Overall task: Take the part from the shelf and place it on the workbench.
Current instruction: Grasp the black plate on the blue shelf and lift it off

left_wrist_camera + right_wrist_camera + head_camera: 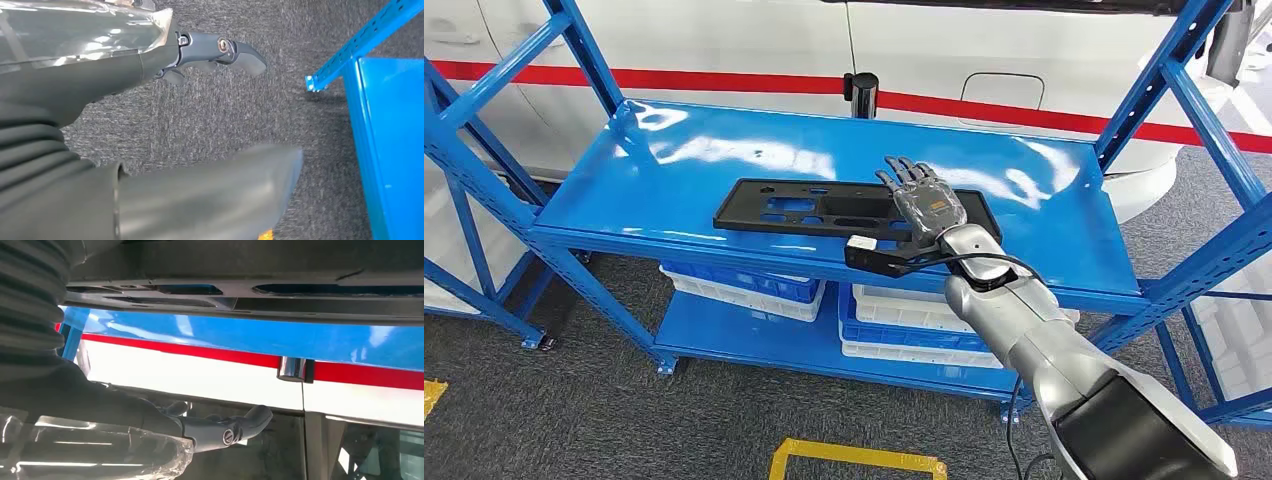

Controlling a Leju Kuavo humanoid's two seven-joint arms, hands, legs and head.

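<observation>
No readable writing, brand or label stood on anything in my sight.

Item: part (824, 208), one flat, long black plate with several rectangular cut-outs and a raised rim, matte finish. Location: lying flat on the upper blue shelf (674, 160), near its front edge, lengthwise along it.

Item: my right hand (924, 200), silver-grey with dark fingers, extended over the right end of the part, palm down, fingers stretched out and slightly apart, holding nothing. Whether it touched the plate, I could not tell. In the right wrist view the part's edge (240, 295) ran just beside my thumb (245, 424).

Item: my left hand (215, 52), hanging over grey carpet (225, 115) beside the shelf frame, fingers loosely apart, nothing in them.

Also noted: white and blue bins (744, 285) on the lower shelf; a white vehicle behind a red barrier belt.
</observation>
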